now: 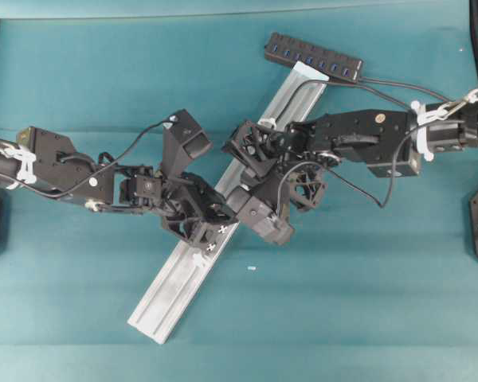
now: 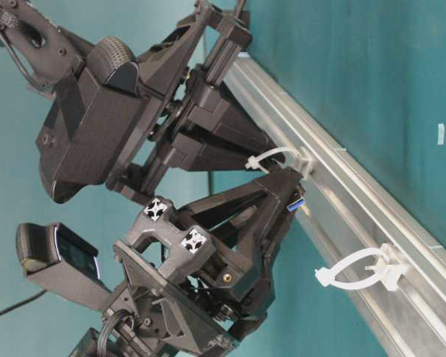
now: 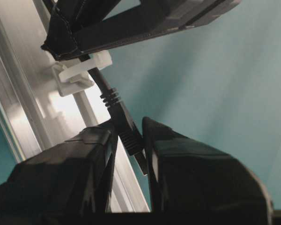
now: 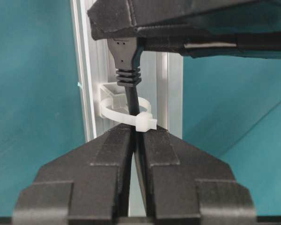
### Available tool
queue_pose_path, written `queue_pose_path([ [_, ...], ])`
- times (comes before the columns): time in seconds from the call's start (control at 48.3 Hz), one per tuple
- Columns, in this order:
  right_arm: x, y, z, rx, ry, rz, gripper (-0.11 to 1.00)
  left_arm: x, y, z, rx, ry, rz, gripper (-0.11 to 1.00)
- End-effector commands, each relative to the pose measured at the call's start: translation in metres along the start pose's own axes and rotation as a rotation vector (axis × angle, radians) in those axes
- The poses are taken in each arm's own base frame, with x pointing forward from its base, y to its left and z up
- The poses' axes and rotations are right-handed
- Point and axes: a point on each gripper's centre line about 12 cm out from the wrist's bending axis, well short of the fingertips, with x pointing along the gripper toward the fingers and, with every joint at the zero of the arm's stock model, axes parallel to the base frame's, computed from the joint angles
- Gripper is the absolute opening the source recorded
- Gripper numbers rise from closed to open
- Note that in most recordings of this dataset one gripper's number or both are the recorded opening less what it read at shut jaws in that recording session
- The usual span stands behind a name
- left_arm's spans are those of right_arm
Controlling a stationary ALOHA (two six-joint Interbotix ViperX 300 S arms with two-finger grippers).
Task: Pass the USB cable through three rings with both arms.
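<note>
USB cable [image 4: 129, 101] through ring [image 4: 124, 115], both hands

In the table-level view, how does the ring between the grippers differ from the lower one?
The upper ring has the USB cable through it; the lower ring is empty. The upper ring sits between the left gripper and right gripper; the lower ring stands clear. Both are white loops on the rail.

overhead: straight down | table-level: close, along rail [image 2: 372, 201] | wrists: close, facing each other across one ring [image 4: 124, 112]
</note>
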Motion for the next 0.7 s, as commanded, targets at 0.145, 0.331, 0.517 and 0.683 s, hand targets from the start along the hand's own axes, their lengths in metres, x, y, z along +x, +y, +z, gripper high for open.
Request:
queue_pose_path([
  [0.145, -0.005, -0.004, 0.003, 0.064, -0.031, -0.020, 0.07, -0.004, -0.009, 0.008, 0.006, -0.026, -0.028, 0.20],
  [0.331, -0.008, -0.005, 0.005, 0.100, -0.049, -0.020, 0.08, -0.004, -0.007, 0.008, -0.012, -0.014, -0.014, 0.17],
  [0.517, -0.011, 0.002, 0.002, 0.101, -0.039, 0.006, 0.37, -0.005, -0.006, 0.004, -0.014, -0.002, -0.007, 0.14],
  [0.683, -0.022, 0.001, 0.002, 0.124, -0.049, -0.016, 0.83, -0.012, -0.006, -0.003, -0.024, 0.010, -0.011, 0.14],
])
